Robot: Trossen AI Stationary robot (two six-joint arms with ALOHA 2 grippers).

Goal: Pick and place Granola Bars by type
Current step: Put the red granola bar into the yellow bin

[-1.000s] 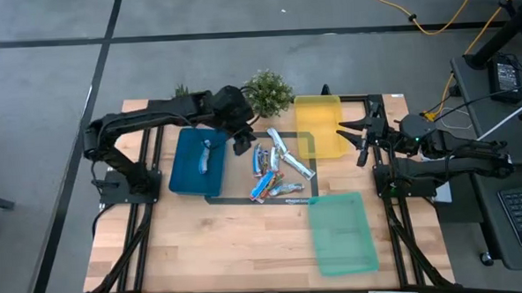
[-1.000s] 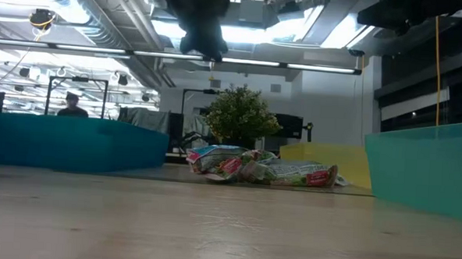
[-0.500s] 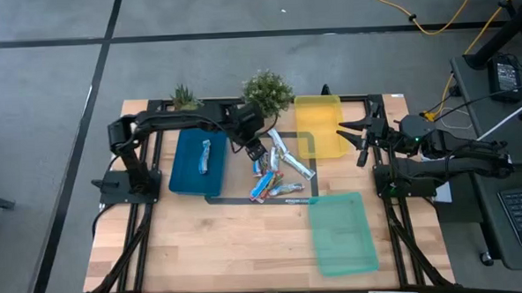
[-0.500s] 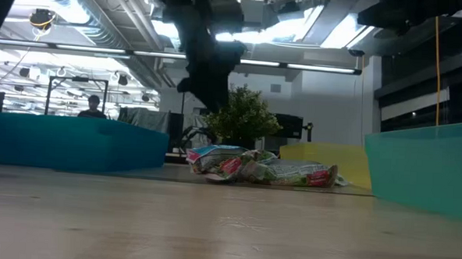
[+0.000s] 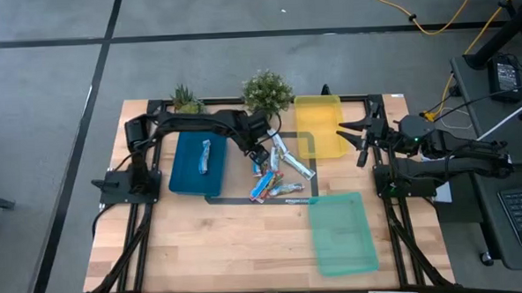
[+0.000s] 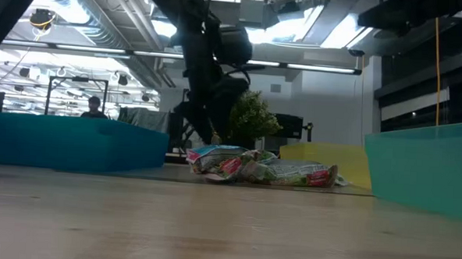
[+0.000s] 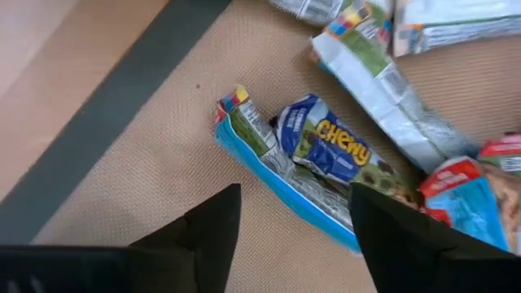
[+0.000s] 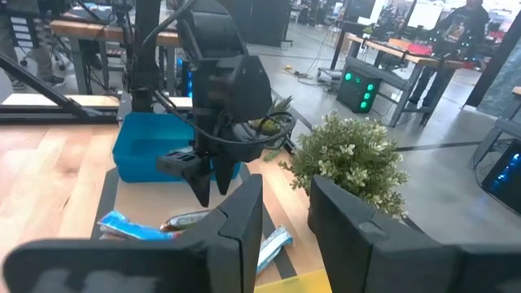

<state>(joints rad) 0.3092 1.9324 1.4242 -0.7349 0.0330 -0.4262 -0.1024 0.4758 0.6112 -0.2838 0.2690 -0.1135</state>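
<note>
Several Granola Bars (image 5: 278,170) lie in a loose pile on the table's middle, also seen in the low view (image 6: 260,169). One more bar (image 5: 206,155) lies in the blue tray (image 5: 188,172). My left gripper (image 5: 261,154) hangs open just above the pile's left end, pointing steeply down. In its wrist view the fingers (image 7: 207,236) stand on either side of a blue-edged bar (image 7: 273,175) with a blue "Chewy" bar (image 7: 326,150) on it, touching neither. My right gripper (image 5: 361,139) waits open at the table's right edge, holding nothing.
A yellow tray (image 5: 318,126) sits at the far right of the pile and a green tray (image 5: 342,234) near the front right. Two small potted plants (image 5: 267,91) (image 5: 186,98) stand along the far edge. Bare wood lies toward the near edge.
My left gripper has come down from high above the blue tray's right rim toward the pile of bars, shifting a little toward the table's right, and its wrist has turned. The bars have not moved.
</note>
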